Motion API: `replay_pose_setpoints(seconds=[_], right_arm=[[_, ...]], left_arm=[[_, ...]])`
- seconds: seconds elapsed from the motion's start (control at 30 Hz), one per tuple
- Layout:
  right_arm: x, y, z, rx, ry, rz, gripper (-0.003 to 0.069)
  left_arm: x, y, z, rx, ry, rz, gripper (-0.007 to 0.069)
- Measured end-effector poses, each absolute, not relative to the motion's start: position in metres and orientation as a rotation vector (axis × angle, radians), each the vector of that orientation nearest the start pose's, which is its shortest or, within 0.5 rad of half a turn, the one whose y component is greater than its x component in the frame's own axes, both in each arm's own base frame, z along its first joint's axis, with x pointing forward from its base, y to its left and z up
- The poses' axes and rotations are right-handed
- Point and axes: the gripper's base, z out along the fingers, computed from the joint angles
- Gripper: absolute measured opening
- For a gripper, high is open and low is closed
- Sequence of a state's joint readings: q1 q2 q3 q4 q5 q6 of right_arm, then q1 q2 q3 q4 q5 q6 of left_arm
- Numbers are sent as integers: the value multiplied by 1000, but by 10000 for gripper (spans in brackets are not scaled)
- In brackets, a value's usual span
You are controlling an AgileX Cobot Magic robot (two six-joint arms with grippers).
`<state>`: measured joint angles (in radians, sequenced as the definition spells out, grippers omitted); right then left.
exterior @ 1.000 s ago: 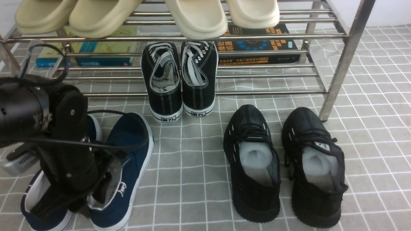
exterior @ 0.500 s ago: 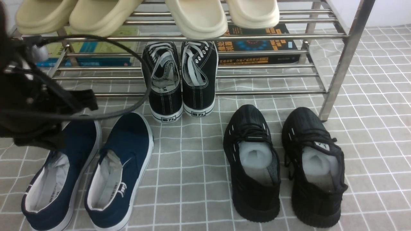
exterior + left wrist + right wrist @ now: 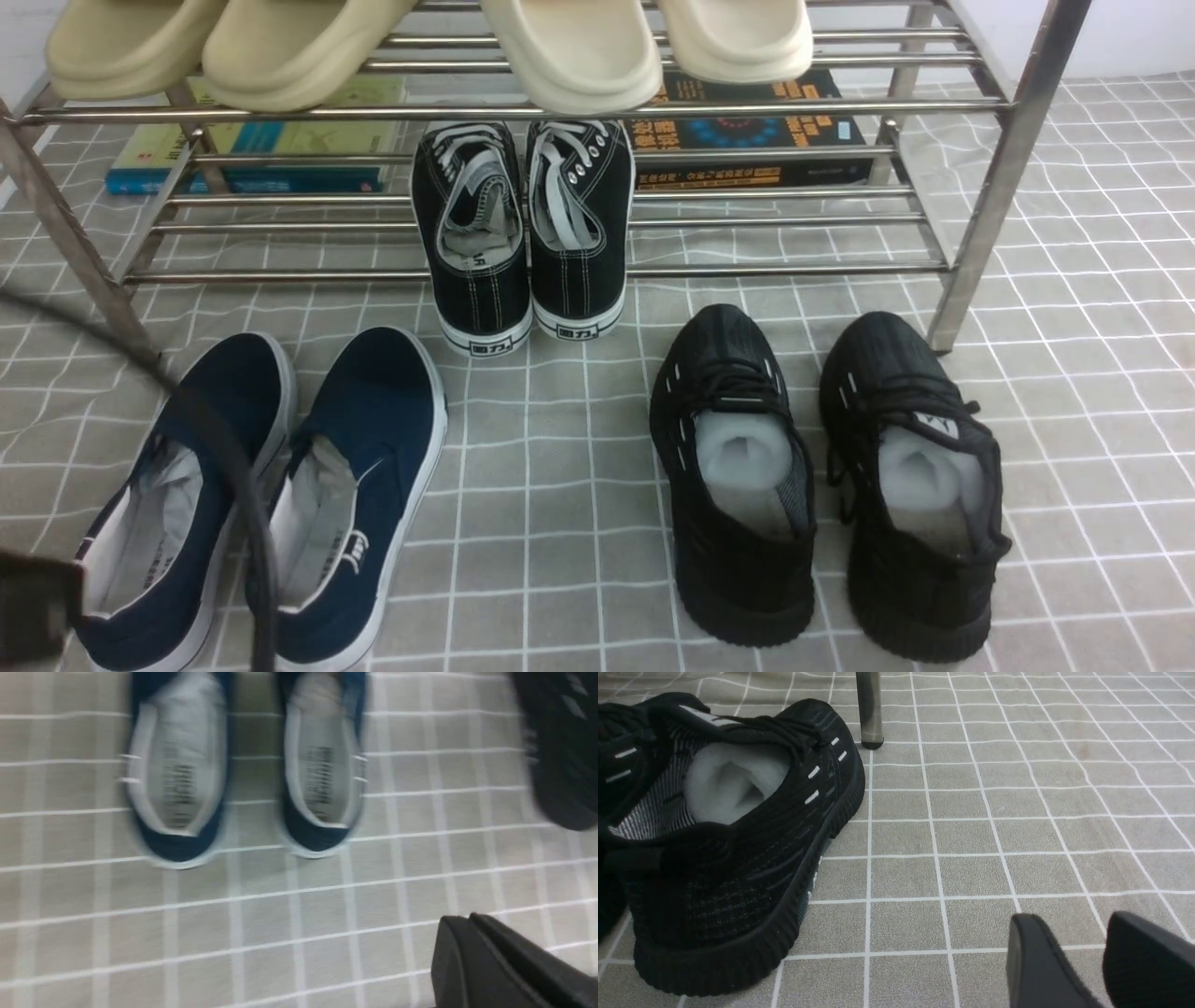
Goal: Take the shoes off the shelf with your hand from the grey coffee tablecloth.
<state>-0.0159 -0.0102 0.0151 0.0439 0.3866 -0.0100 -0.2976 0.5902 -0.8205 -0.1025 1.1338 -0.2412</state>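
Observation:
The pair of navy-blue slip-on shoes (image 3: 359, 467) stands side by side on the grey gridded tablecloth (image 3: 560, 523), at the front left, in front of the steel shelf (image 3: 523, 110). In the blurred left wrist view the shoes (image 3: 180, 779) lie beyond my left gripper (image 3: 467, 926), which is shut, empty and clear of them. In the front view only a black cable (image 3: 252, 523) and a black part of the left arm at the bottom-left corner show. My right gripper (image 3: 1069, 921) is open and empty, low over the cloth.
Black lace-up sneakers (image 3: 523, 233) rest on the lower tier, heels over its front bar. Black knit trainers (image 3: 822, 476) stand on the cloth at the front right, one beside my right gripper (image 3: 733, 835). Beige slippers (image 3: 420, 42) sit on the top tier, books (image 3: 747, 126) behind. A shelf leg (image 3: 870, 709) stands ahead of the right gripper.
My left gripper was down at the navy shoes, rose away from them and has drawn back to the left edge of the front view. The navy shoes stay on the cloth.

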Motion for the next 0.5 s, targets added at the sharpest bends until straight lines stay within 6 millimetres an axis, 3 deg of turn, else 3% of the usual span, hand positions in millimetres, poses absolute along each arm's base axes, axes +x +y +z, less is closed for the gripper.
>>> replay_pose_setpoints(seconds=[0.23,0.5], right_arm=[[52,1,174,32,1875,26,239],[52,1,174,32,1875,26,239]], left_arm=[[57,-28,321,29,2184,-487,1],[56,-19,309,52,2181,-336,1]])
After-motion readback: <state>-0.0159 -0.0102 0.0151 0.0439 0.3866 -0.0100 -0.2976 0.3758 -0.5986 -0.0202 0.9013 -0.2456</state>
